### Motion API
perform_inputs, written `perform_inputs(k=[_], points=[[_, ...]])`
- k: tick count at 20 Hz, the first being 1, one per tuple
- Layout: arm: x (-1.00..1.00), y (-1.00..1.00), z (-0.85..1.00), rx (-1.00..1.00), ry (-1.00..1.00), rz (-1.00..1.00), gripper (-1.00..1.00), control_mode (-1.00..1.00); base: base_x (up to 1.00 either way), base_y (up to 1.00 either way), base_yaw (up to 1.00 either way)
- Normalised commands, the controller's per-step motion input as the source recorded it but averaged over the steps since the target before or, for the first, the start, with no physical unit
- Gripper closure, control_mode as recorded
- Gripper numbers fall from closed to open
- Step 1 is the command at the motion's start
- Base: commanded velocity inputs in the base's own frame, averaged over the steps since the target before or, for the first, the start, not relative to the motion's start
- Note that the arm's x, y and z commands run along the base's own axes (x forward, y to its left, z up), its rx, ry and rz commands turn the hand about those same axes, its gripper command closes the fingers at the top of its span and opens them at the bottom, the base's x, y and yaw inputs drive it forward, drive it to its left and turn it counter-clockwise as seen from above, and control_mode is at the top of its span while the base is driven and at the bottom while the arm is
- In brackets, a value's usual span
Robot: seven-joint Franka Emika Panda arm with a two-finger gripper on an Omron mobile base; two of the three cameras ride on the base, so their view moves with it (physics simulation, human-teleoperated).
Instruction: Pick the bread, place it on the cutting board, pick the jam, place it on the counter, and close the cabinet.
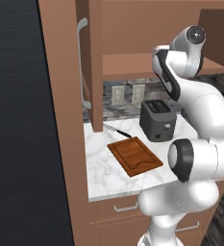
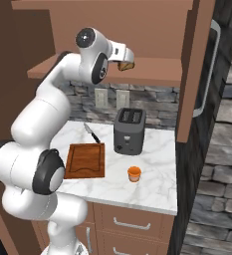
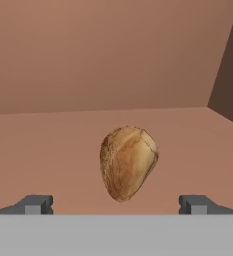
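One step looks done, jam jar (image 2: 134, 174) standing on the counter (image 2: 157, 187) near its front edge; bread (image 3: 127, 162) sits on the cabinet shelf (image 3: 63, 150) ahead of the spread-apart gripper (image 3: 116, 204), cutting board (image 1: 134, 155) bare, cabinet door (image 2: 194, 69) open.

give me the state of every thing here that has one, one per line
cabinet: doors open
bread: lying on the cabinet shelf, not gripped
claw: open, fingertips spread either side of the bread
jam: upright on the counter, right of the board
cutting board: flat on the counter, nothing on it
toaster: slots empty
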Motion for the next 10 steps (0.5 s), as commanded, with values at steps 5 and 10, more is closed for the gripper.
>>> perform_inputs(k=[5,10], points=[[0.11,-0.03,0.00,0.00,0.00,0.00,-1.00,-1.00,0.00,0.00,0.00],[0.10,-0.17,-0.01,0.00,-0.01,0.00,-1.00,-1.00,0.00,0.00,0.00]])
